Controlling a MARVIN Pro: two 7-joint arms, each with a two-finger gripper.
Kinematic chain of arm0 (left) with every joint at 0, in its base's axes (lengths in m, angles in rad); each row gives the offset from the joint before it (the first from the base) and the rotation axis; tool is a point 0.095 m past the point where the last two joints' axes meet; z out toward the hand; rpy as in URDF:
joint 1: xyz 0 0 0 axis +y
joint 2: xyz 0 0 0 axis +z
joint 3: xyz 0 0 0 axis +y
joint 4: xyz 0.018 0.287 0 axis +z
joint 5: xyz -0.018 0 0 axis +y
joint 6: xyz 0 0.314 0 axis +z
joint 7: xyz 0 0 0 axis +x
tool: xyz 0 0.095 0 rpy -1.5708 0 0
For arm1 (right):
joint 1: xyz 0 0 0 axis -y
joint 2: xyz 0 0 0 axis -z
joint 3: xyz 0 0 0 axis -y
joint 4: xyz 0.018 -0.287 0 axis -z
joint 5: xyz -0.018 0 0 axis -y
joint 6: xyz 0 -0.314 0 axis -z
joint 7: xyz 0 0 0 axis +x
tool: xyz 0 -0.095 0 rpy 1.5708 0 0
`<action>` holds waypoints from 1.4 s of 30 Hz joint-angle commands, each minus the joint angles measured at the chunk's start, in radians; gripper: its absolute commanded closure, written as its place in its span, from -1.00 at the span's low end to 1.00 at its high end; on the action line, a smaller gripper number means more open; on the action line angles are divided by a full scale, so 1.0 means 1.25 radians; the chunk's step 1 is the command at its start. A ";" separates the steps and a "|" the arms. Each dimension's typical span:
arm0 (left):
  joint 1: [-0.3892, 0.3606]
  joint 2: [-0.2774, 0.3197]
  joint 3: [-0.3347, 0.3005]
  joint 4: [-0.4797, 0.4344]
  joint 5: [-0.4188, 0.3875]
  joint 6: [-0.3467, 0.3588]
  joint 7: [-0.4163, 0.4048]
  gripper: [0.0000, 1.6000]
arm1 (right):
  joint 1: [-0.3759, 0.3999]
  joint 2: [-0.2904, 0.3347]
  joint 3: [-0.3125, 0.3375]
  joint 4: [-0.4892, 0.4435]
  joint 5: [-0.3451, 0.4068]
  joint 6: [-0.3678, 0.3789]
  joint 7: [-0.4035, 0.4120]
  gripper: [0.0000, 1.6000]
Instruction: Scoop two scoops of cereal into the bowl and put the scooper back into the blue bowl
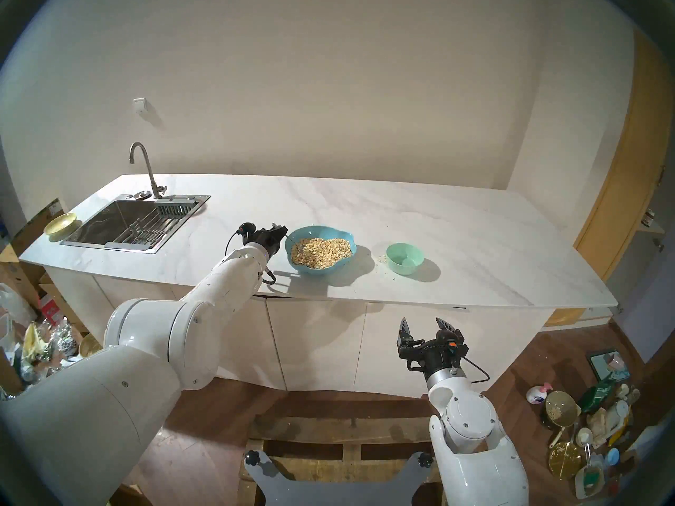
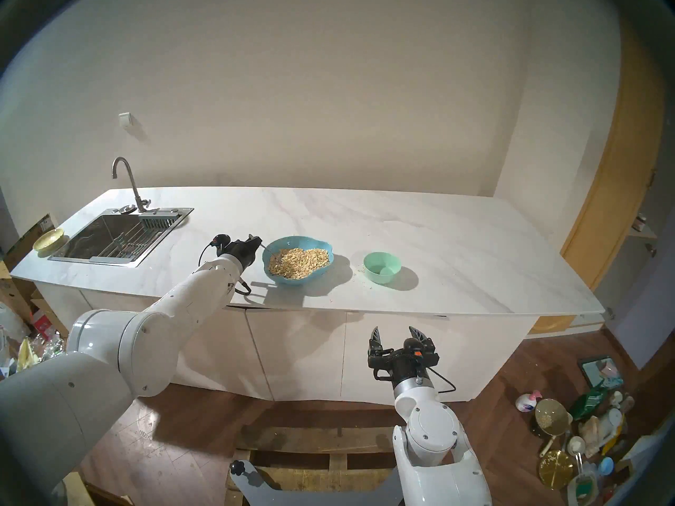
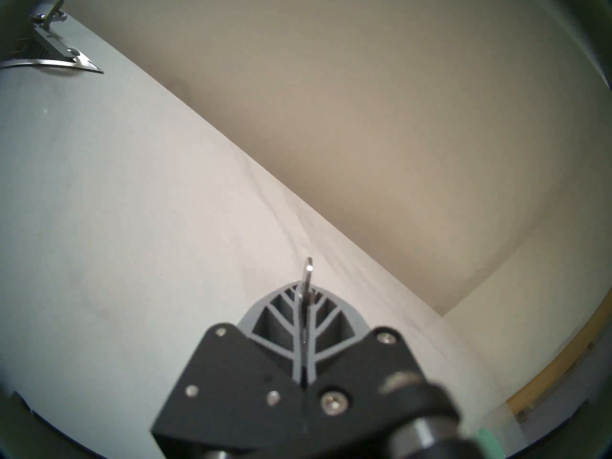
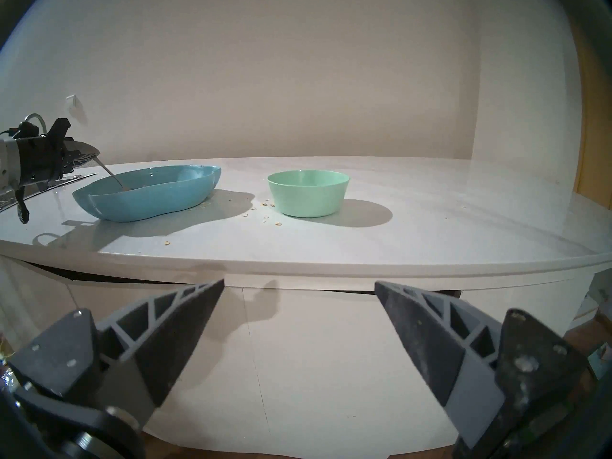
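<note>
The blue bowl (image 1: 323, 273) with a scalloped rim stands mid-counter and holds a heap of cereal (image 1: 321, 252). My left gripper (image 1: 282, 231) hovers at its left rim, shut on the handle of the scooper (image 1: 293, 241), whose head slants down into the flakes. In the left wrist view the handle's end (image 3: 309, 270) pokes out between the closed fingers (image 3: 291, 312). The small mint-green bowl (image 1: 404, 259) sits to the right and looks empty. My right gripper (image 1: 425, 324) hangs open below the counter's front edge, holding nothing. The right wrist view shows both the blue bowl (image 4: 149, 200) and the mint bowl (image 4: 308, 196).
A sink (image 1: 109, 243) with a faucet (image 1: 146, 169) is set into the counter's left end, with a yellow-green dish (image 1: 62, 224) beside it. Stray flakes (image 1: 381, 258) lie between the two bowls. Clutter (image 1: 591, 432) covers the floor at the right.
</note>
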 commanded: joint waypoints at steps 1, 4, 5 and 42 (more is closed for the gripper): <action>-0.030 -0.025 0.003 -0.008 0.002 -0.018 -0.011 1.00 | 0.005 -0.001 0.000 -0.019 0.000 -0.004 -0.001 -1.00; -0.030 -0.037 0.005 -0.005 0.002 -0.020 -0.006 1.00 | 0.005 -0.001 0.000 -0.019 0.000 -0.004 -0.001 -1.00; -0.030 -0.042 0.006 -0.004 0.003 -0.021 -0.004 1.00 | 0.005 -0.001 0.000 -0.019 0.000 -0.004 -0.001 -1.00; -0.022 -0.078 -0.124 0.014 -0.066 0.091 -0.068 1.00 | 0.004 -0.001 0.000 -0.020 0.000 -0.004 -0.001 -1.00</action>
